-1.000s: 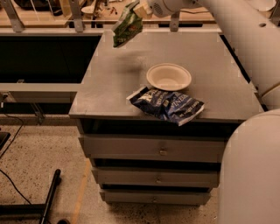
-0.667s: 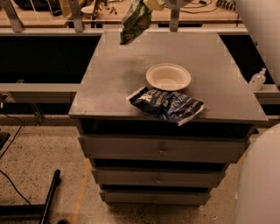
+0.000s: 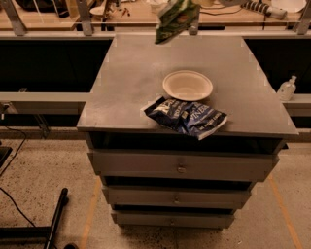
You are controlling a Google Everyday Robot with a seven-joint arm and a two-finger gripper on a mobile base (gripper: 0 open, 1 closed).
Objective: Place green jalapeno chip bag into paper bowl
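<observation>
The green jalapeno chip bag (image 3: pixel 176 19) hangs in the air at the top of the camera view, above the far edge of the grey cabinet top and behind and slightly left of the paper bowl. My gripper (image 3: pixel 193 4) is at the very top edge, mostly cut off, shut on the bag's upper end. The paper bowl (image 3: pixel 187 85) sits upright and empty near the middle-front of the cabinet top.
A larger dark-blue chip bag (image 3: pixel 187 116) lies just in front of the bowl, touching its rim, at the front edge of the grey cabinet top (image 3: pixel 126 82). A clear pump bottle (image 3: pixel 286 89) stands on a ledge at the right. A cluttered workbench runs behind.
The green bag has moved right and up with the gripper. The white arm has swung out of the right side of the view. The bowl and blue bag have not moved.
</observation>
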